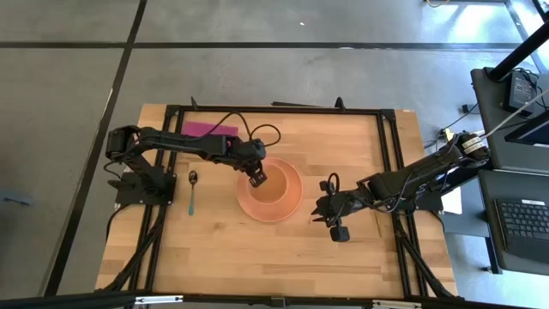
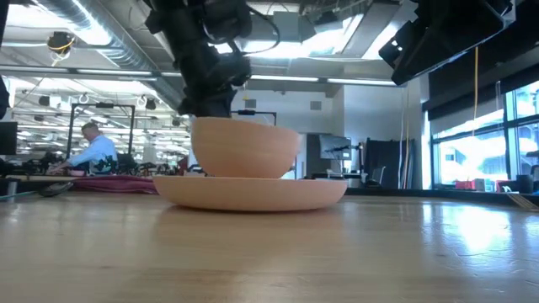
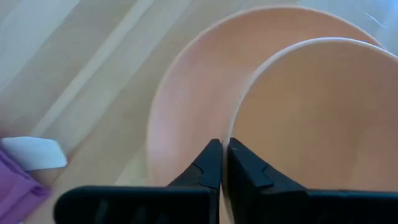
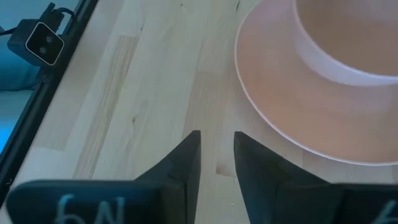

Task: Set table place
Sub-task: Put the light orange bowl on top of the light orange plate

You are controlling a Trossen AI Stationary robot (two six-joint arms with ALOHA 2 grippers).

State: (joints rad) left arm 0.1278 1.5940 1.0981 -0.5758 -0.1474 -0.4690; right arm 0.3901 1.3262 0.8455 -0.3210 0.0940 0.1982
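Observation:
A peach bowl (image 1: 276,190) stands in a peach plate (image 1: 257,213) at the middle of the light-wood table (image 1: 343,257). The low view shows the bowl (image 2: 244,147) upright on the plate (image 2: 253,192). My left gripper (image 1: 257,177) is over the bowl's left side, shut on its rim. My right gripper (image 4: 216,155) hovers over bare wood just right of the plate. Its fingers are a little apart and hold nothing. My left gripper pinches the bowl's rim (image 3: 235,127) on the side toward the table's left, with one finger (image 3: 247,169) inside the bowl and the other (image 3: 208,165) outside. The fingers come from above, pointing down. The bowl sits upright in the plate.
A spoon with a teal handle (image 1: 192,190) lies on the table left of the plate. A purple napkin (image 1: 210,129) lies at the far left by the black rail. There is bare wood along the near edge and to the right of the plate.

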